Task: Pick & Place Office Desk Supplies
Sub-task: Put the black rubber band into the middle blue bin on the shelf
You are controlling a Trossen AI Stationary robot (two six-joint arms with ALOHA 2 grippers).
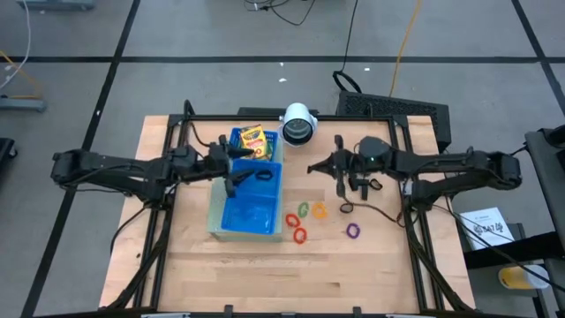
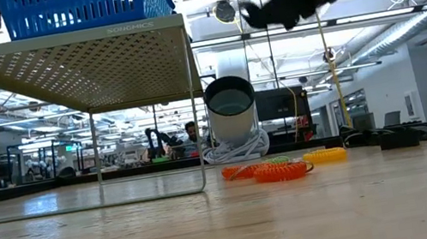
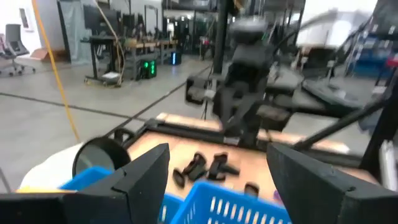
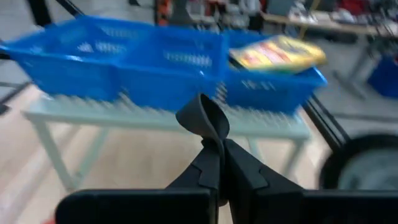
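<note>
Gripping a curled black strap [image 4: 204,118], right claw [image 4: 219,149].

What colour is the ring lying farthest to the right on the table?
Purple ring, clearest in the high view.

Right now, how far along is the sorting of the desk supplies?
Done: the crayon box lies in an end compartment of the blue tray. In hand: the right gripper is shut on a black strap. Left: other straps and the coloured rings on the table; the left gripper hangs open over the tray.
</note>
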